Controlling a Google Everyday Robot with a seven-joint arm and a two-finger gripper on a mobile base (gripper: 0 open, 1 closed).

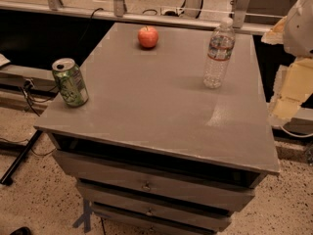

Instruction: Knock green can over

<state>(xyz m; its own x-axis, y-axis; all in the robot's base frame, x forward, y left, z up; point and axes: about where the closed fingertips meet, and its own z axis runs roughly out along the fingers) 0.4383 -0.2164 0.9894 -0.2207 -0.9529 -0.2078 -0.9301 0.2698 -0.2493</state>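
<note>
Your green can (71, 82) stands upright at the left edge of the grey cabinet top (156, 111), close to the near left corner, with its silver lid and pull tab facing up and nothing touching it. Well apart from it, near the far edge and about midway across, sits a red apple (148, 36). Farther right, towards the far right corner, a clear plastic water bottle (219, 53) stands upright with its white cap on and a label around its upper half; it is taller than the can. The gripper (292, 88) hangs at the right edge of the view, beyond the right side of the cabinet, beside the bottle and on the opposite side of the top from the can. It shows only as pale yellowish and white shapes, and you cannot tell whether it is apart or together. It touches nothing on the top. Below the top, the cabinet's drawers (146, 185) face you, each with a small knob. The cabinet stands on a speckled floor (39, 199).
</note>
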